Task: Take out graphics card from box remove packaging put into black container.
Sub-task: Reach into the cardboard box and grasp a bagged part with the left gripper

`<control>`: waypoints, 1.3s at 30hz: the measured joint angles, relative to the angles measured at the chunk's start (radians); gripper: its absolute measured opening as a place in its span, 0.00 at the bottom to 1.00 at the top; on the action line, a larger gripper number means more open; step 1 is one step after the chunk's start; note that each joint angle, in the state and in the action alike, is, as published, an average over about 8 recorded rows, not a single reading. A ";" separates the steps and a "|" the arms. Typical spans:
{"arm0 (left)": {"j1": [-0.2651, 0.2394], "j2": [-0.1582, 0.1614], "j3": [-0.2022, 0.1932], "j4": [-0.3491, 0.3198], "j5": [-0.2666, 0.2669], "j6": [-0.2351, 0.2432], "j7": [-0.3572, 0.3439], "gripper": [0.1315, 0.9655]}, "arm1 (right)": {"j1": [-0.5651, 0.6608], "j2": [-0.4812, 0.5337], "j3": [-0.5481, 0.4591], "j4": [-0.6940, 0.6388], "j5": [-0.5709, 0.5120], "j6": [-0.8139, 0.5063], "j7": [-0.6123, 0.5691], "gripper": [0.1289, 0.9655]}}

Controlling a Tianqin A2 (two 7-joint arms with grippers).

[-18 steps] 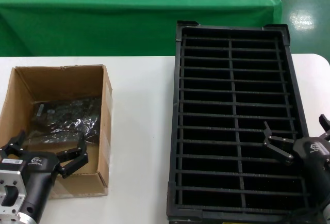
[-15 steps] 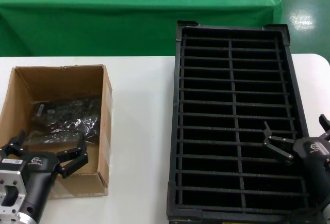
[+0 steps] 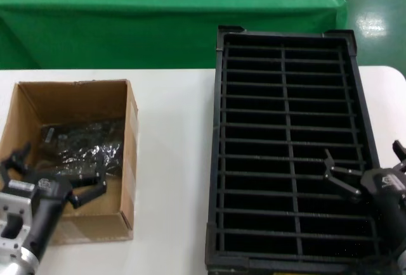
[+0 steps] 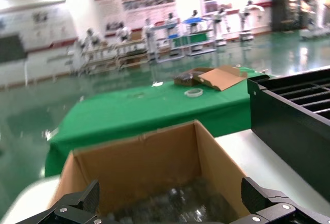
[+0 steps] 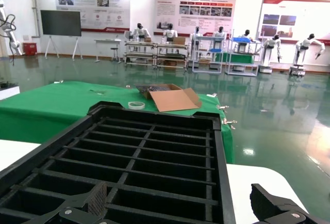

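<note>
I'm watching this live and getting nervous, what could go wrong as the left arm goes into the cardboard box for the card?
1. The open left gripper is low over the box near its front wall; a finger could catch the cardboard and drag the box.
2. The graphics card is wrapped in crinkly packaging, so the fingers may pinch only plastic and lose it.
3. The right gripper sits over the black container, where its open fingers could snag a rib.
</note>
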 joint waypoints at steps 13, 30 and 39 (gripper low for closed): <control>-0.241 -0.252 0.110 0.126 0.354 0.254 -0.091 1.00 | 0.000 0.000 0.000 0.000 0.000 0.000 0.000 1.00; -0.663 -0.286 0.362 0.526 0.692 0.557 0.002 1.00 | 0.000 0.000 0.000 0.000 0.000 0.000 0.000 1.00; -0.781 -0.212 0.423 0.768 0.699 0.509 0.140 1.00 | 0.000 0.000 0.000 0.000 0.000 0.000 0.000 1.00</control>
